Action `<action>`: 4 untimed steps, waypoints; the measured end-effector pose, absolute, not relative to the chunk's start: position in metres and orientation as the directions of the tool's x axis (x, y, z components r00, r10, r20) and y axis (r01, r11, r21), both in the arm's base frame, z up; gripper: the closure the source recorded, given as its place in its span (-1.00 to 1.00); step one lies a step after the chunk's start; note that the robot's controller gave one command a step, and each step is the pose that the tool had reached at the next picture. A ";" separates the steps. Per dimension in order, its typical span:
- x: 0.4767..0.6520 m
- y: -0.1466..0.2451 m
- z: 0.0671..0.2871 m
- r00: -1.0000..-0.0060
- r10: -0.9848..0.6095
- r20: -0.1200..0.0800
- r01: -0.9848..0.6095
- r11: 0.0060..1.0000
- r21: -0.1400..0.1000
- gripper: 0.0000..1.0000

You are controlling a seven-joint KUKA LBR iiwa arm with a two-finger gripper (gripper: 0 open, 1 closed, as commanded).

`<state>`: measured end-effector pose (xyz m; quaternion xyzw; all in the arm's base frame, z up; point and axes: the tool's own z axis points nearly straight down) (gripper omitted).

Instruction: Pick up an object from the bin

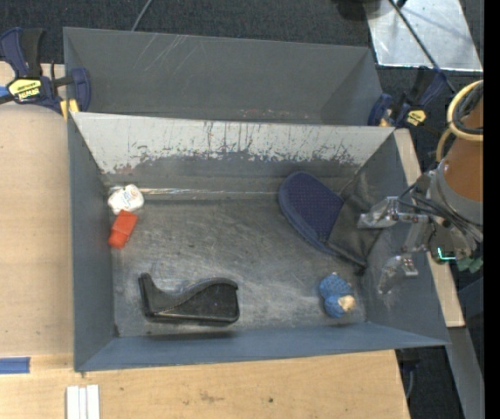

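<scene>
Poised low against the right wall of the bin (232,160), gripper (396,267) on an arm entering from the right, near the small blue toy with a yellow patch (337,296) in the near right corner and just to the right of the dark blue oval pad (312,209) leaning on that wall. Cannot tell whether spread or pressed together. Probably light, soft and squashy in the case of the blue toy, unlikely to slip or break: best pinched across its rounded middle from straight above.
</scene>
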<state>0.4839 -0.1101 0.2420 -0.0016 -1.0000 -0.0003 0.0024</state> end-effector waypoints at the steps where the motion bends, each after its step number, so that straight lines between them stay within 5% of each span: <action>1: 0.507 -0.074 0.132 -0.949 0.317 0.003 0.317 0.949 0.000 -1.00; 2: 0.577 -0.117 0.081 -0.927 0.374 0.002 0.374 0.927 0.007 -1.00; 3: 0.583 -0.120 0.084 -0.926 0.377 -0.021 0.376 0.926 0.008 1.00; 4: 0.591 -0.117 0.196 -0.901 0.433 -0.011 0.433 0.901 0.003 1.00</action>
